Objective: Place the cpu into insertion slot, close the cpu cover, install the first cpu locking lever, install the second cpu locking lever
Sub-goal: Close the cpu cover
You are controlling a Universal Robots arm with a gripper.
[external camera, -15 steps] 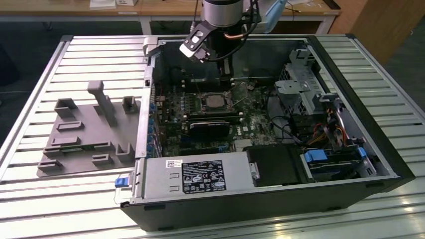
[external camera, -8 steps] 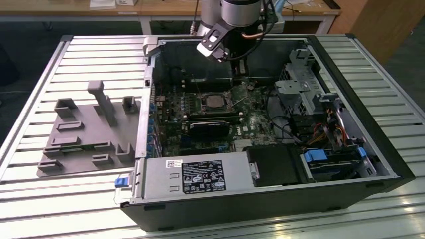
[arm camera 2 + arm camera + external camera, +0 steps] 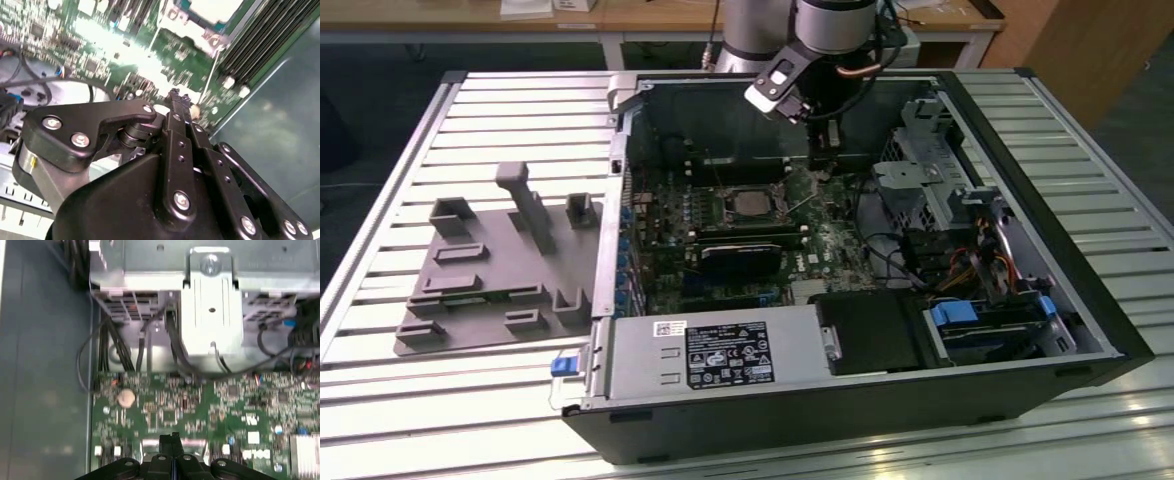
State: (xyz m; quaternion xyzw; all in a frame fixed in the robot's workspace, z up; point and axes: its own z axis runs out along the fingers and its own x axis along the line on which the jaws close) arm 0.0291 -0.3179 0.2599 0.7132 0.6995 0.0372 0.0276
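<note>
In the exterior view the cpu [image 3: 750, 203], a dull silver square, lies in the insertion slot [image 3: 724, 213] on the green motherboard. The cpu cover [image 3: 750, 187] looks to lie flat around it as a thin metal frame. My gripper [image 3: 821, 176] hangs low just beyond the socket's corner toward the exterior view's right, close over the board. Its black fingers [image 3: 167, 442] are pressed together, and I see nothing between them. In the second wrist view the gripper [image 3: 175, 95] points at the board beside a thin metal rod [image 3: 213, 65] that runs from the socket's silver frame [image 3: 176, 21].
The open computer case [image 3: 1067, 300] walls in the work area. Memory slots [image 3: 750, 238] lie near the socket, and a drive cage [image 3: 927, 175] with cables stands at the exterior view's right. A grey fixture plate [image 3: 480, 290] sits on the slatted table outside. A coin battery [image 3: 126, 397] sits on the board.
</note>
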